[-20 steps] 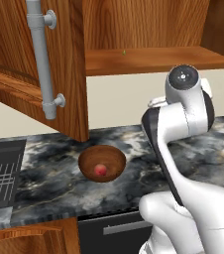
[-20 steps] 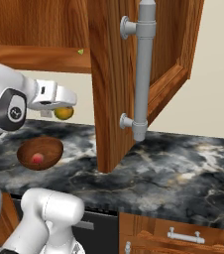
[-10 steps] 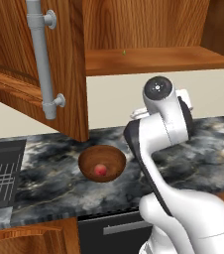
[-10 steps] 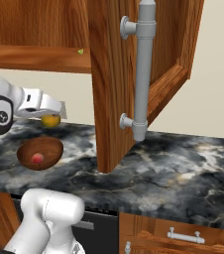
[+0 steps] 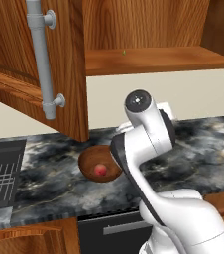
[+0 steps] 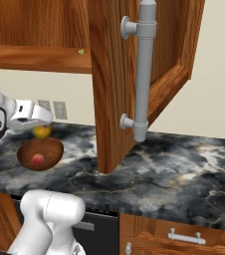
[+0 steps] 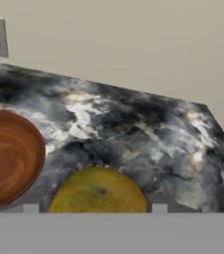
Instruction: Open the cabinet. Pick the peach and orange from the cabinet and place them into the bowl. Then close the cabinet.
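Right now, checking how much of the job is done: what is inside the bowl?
The bowl holds the peach. The orange sits in the gripper above its rim.

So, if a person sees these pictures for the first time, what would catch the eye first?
Probably the open cabinet, its door with the long grey handle swung out over the dark marble counter. Next, the white arm reaching left with the orange in its gripper, just above the bowl. The peach already lies inside that bowl.

Glossy grained wooden bowl on polished dark marbled counter.
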Tool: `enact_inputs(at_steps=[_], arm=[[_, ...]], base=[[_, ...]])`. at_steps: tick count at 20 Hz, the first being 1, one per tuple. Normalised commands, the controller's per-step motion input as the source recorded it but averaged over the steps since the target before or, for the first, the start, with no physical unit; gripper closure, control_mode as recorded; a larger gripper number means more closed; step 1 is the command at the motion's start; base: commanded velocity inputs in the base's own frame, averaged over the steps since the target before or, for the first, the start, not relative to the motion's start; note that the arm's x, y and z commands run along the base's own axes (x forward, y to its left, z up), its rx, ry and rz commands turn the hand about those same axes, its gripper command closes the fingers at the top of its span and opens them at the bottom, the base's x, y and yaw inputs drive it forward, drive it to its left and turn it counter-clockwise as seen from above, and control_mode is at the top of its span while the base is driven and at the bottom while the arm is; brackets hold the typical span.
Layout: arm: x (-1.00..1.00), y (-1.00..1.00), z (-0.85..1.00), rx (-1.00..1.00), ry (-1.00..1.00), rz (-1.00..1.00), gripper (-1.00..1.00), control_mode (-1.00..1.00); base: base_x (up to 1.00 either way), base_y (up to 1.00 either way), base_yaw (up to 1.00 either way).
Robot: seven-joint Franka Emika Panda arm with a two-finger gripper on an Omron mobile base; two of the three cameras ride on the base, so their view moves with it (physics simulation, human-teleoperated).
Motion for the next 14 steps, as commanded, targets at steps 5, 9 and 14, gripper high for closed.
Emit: enact_inputs(at_steps=[5,9,14], arm=[[0.2,0.13,-0.35,0.0,0.08,0.09,1.0,-1.0],[0.29,0.08,-0.28,0.0,0.1,0.12,1.0,-1.0],[0.24,0.14,-0.22,0.0,0.11,0.11,1.0,-1.0]], base=[[0.0,0.0,0.0],[0.0,0.0,0.0],[0.0,0.0,0.0]])
